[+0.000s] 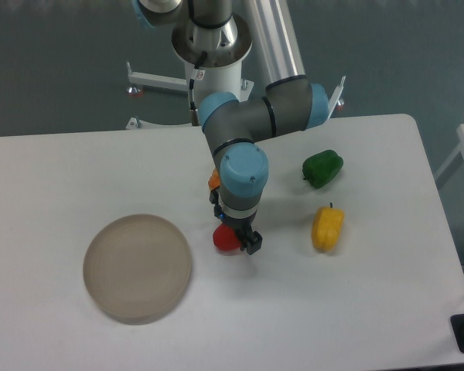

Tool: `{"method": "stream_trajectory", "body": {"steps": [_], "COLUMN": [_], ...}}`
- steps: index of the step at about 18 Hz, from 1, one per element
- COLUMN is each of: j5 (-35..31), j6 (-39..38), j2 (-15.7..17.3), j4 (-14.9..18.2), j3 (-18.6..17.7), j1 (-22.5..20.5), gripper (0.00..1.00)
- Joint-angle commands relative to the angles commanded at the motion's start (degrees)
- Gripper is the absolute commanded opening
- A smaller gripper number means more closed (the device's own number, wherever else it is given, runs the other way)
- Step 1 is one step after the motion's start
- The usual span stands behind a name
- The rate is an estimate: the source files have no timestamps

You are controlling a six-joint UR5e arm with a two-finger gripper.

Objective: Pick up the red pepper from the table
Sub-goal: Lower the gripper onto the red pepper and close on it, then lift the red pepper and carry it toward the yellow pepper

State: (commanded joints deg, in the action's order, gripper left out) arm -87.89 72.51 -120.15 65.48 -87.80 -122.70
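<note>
The red pepper (pixel 225 239), glossy and rounded, sits on the white table (pixel 62 170) a little left of centre, and much of it is hidden under the arm's wrist. The gripper (pixel 240 238) hangs right over it, with 1 dark finger (pixel 252 244) showing at the pepper's right side; the other finger is covered, so I cannot tell how wide the jaws stand or whether they have hold of the pepper.

Just behind the wrist, a sliver of the orange pepper (pixel 214 180) peeks out. To the right lie the yellow pepper (pixel 327 227), smooth and elongated with a short dark stem, and farther back the green pepper (pixel 322 168), dark and lumpy. Well to the left of the red pepper rests a round grey-beige plate (pixel 137 267), matte and flat-topped with a thick rim.
</note>
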Motion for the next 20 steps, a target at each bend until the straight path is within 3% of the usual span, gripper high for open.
{"method": "stream_trajectory", "body": {"steps": [1,3,6,11,17,20], "j5": [-0.1,-0.5,-0.7,-0.7,-0.7,-0.6], "j6": [-0.1,0.0,-0.6,-0.6,-0.1,0.3], "j2": [0.0,0.4,2.3,5.1,4.6,4.6], "j4": [0.1,0.2,1.2,2.4,13.8,14.5], "j3": [0.0,0.1,1.1,1.8,10.1,12.1], "j1": [0.0,-0.1,-0.8,-3.2,-6.2,-8.2], "gripper": [0.25,0.26,0.16,0.16,0.15,0.13]}}
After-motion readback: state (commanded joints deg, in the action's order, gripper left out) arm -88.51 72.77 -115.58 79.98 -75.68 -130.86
